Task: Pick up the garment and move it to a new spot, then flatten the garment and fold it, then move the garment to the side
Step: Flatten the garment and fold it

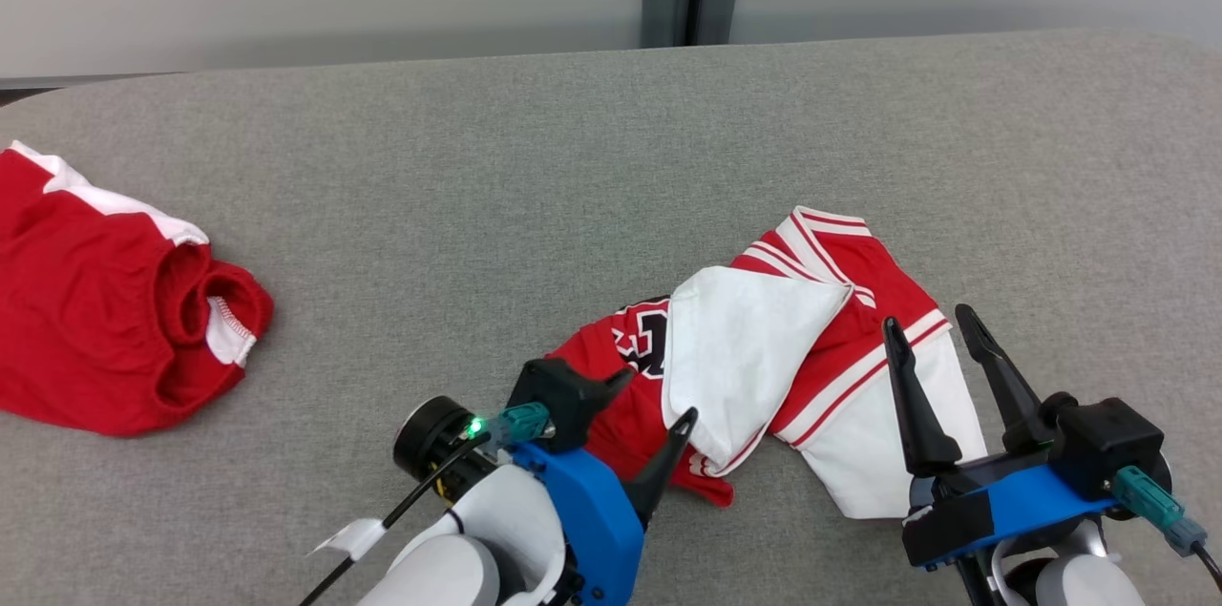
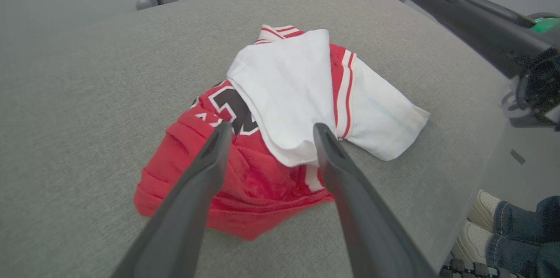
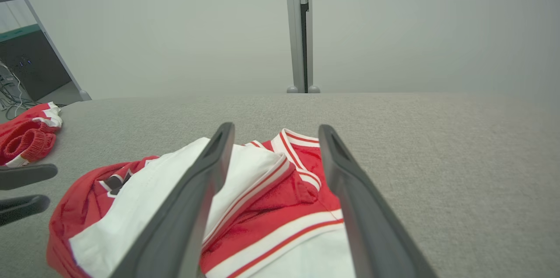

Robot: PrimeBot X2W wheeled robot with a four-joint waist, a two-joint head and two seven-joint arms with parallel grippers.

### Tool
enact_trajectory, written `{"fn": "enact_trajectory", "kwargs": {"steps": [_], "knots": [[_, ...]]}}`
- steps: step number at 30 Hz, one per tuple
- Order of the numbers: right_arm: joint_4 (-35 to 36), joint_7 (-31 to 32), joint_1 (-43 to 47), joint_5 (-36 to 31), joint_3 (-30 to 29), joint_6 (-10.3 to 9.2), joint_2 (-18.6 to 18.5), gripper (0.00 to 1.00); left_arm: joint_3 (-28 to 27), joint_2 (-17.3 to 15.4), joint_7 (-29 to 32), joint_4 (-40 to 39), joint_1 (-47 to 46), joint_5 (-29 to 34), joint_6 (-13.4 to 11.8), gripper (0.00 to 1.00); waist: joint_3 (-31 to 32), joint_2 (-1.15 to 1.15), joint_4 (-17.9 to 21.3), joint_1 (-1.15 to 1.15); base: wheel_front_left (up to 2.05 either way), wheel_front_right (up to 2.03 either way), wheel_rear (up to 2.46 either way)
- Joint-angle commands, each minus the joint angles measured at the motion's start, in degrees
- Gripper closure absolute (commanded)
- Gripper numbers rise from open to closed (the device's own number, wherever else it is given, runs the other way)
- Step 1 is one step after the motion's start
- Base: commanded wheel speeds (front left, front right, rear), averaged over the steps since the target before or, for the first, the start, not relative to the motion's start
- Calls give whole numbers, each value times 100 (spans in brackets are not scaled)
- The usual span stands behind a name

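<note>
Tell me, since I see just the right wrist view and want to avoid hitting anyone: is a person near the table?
Observer: Yes. The left wrist view shows a person's shoes and jeans beside the table edge.
Operator: Is the left gripper gripping the garment?
Observer: No. The left gripper is open, fingers over the red part of the garment.
Operator: Where does the white end stop?
Observer: In the head view it ends on the table, just left of the right gripper.

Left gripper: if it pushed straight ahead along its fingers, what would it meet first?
Most likely the garment: the open left gripper points at its red body under the white flap. Tip height above the cloth is unclear.
</note>
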State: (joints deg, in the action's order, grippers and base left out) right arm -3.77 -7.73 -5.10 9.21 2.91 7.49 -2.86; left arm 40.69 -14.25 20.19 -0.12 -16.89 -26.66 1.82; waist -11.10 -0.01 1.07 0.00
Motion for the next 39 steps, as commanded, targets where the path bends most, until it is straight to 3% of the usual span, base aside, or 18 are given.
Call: {"fn": "enact_trajectory", "kwargs": {"steps": [1, 11, 26, 30, 33, 39], "knots": [[-23, -30, 43, 24, 0, 1, -7, 0, 35, 132, 152, 134, -219, -113, 60, 0, 14, 1, 61, 0, 0, 0, 0], [-117, -105, 37, 167, 111, 1, -6, 0, -11, 495, 714, 908, -735, -279, -149, 0, -2, 1, 424, 0, 0, 0, 0], [-111, -277, -65, -27, 227, 1, -6, 0, -142, 519, 1183, 1609, -1152, -274, -574, 0, -274, 1, 746, 0, 0, 0, 0], [-102, -311, -80, -51, 217, 1, -6, 0, -120, 500, 1097, 1577, -1207, -268, -504, 0, -350, 1, 771, 0, 0, 0, 0], [-119, -343, -101, -6, 215, 1, -6, 0, -65, 500, 916, 1519, -1292, -250, -348, 100, -390, 1, 793, 0, 0, 0, 0], [-172, -369, -139, 54, 213, 1, -6, 0, -40, 519, 632, 1525, -1389, -250, -173, 100, -415, 1, 837, 0, 0, 0, 0]]}}
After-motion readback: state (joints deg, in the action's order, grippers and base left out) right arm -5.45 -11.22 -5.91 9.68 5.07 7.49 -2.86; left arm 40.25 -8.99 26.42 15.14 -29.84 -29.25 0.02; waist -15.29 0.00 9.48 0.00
